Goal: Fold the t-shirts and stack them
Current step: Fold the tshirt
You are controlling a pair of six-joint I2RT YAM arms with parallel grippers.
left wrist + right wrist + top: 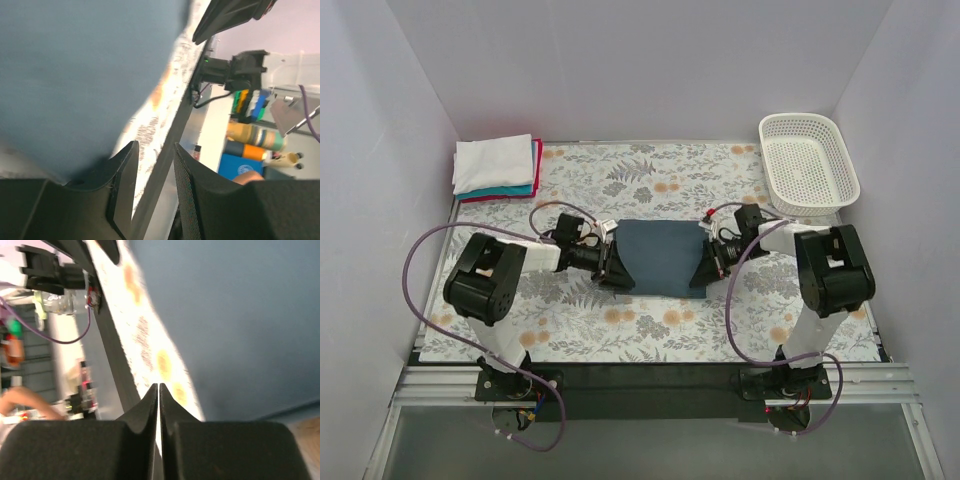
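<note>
Nearest the bases, both arms bend inward and low over the floral mat, their grippers facing each other across the blue shirt.

The left gripper sits at the shirt's left edge. In its wrist view the fingers stand partly apart with a clear gap. Only the mat and the table edge show through that gap. The blue cloth lies against the outer side of one finger, not between them, so this gripper has hold of nothing.

The right gripper sits at the shirt's right edge. Its fingers are pressed together, leaving only a thin slit, and no cloth can be seen pinched in it. In that view the shirt lies just to one side of the tips, with a strip of mat beside it.

The blue shirt lies flat in the middle of the mat, folded into a rough rectangle, with a gripper at each short side.

Farther back, in the far left corner, is a stack of folded shirts, white on top with teal and red beneath, well apart from the blue one. In the far right corner stands a white mesh basket, partly over the mat's edge
</note>
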